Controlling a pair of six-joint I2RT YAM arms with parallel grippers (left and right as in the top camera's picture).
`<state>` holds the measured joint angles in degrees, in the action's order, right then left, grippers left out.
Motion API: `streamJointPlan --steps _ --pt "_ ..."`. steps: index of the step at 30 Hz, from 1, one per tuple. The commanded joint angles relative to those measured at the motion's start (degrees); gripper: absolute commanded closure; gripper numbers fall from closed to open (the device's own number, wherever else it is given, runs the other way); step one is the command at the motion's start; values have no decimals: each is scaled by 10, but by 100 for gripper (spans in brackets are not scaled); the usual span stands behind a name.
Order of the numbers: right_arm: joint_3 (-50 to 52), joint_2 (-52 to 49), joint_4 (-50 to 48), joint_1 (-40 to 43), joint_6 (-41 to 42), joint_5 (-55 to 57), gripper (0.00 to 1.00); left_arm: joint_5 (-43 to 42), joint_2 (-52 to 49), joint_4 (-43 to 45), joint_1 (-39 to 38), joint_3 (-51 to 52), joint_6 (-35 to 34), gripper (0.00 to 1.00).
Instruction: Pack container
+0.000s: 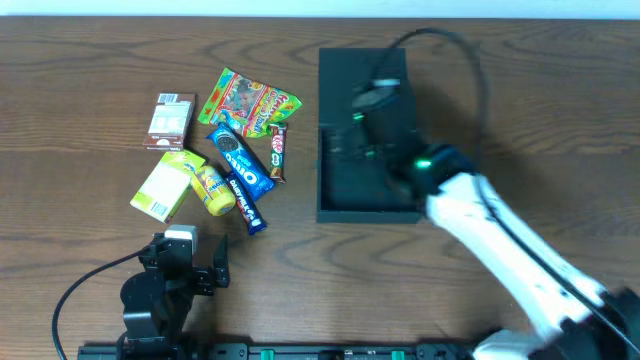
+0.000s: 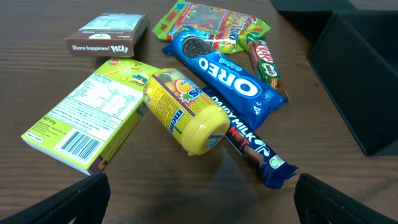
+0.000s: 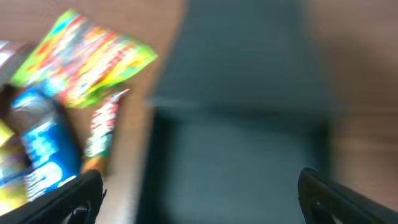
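Observation:
The container [image 1: 338, 195] is a dark teal box right of centre, its flap lid [image 1: 345, 72] lying open toward the far side. My right gripper [image 1: 372, 100] hovers over it, hiding much of the inside. The blurred right wrist view shows the right gripper [image 3: 199, 196] open, nothing between its fingers, with the container's floor [image 3: 236, 168] below. My left gripper [image 1: 185, 262] rests near the front edge, open and empty, short of the snack pile. The left wrist view has the left gripper [image 2: 202, 199] facing the snacks, with a container wall [image 2: 354, 87] at right.
Left of the box lie a Pocky box [image 1: 171, 120], gummy bag [image 1: 250, 100], Oreo pack [image 1: 240, 160], KitKat [image 1: 277, 152], Dairy Milk bar [image 1: 250, 208], yellow tube [image 1: 210, 187] and yellow-green carton [image 1: 162, 188]. A cable [image 1: 450, 45] arcs behind the right arm.

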<state>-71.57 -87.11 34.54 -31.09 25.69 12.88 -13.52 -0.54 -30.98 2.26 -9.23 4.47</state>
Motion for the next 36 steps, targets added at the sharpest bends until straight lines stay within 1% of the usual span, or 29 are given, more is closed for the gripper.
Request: streamJointPlan --steps 1,3,5,6,10,11,12,13,14,15,16,17,20,24,30,31,32,33,36 --pt "0 -3 50 56 -59 57 7 0 3 1 3 8 -4 4" --pt "6 -17 75 87 -70 24 11 0 3 1 3 8 -4 4" --pt "11 -43 90 110 -71 9 12 0 3 1 3 8 -4 4" --pt "12 -56 96 118 -71 1 12 0 3 1 3 8 -4 4" --pt "12 -113 104 140 -71 -23 19 0 3 1 3 8 -4 4" --pt "12 -129 101 142 -71 -32 23 0 3 1 3 8 -4 4" --pt "12 -144 97 142 -72 -40 32 0 3 1 3 8 -4 4" --pt "12 -158 92 142 -72 -42 38 0 3 1 3 8 -4 4" --pt "12 -172 85 142 -74 -42 51 0 3 1 3 8 -4 4" --pt "12 -185 78 141 -74 -44 74 0 3 1 3 8 -4 4" --pt "12 -198 68 141 -73 -52 89 0 3 1 3 8 -4 4" --pt "12 -205 59 141 -73 -62 99 0 3 1 3 8 -4 4" --pt "12 -218 14 140 -71 -99 99 0 3 1 3 8 -4 4" --pt "10 -218 -49 132 -60 -99 99 0 3 1 3 8 -4 4" --pt "10 -218 -65 132 -45 -97 99 0 3 1 3 8 -4 4" --pt "10 -218 -67 132 -45 -97 95 0 3 1 3 8 -4 4" --pt "10 -218 -70 130 -45 -97 59 0 3 1 3 8 -4 4" --pt "10 -218 -74 129 -45 -99 1 0 3 1 3 8 -4 4" --pt "1 -205 -59 129 -45 -114 1 0 3 1 3 8 -4 4"
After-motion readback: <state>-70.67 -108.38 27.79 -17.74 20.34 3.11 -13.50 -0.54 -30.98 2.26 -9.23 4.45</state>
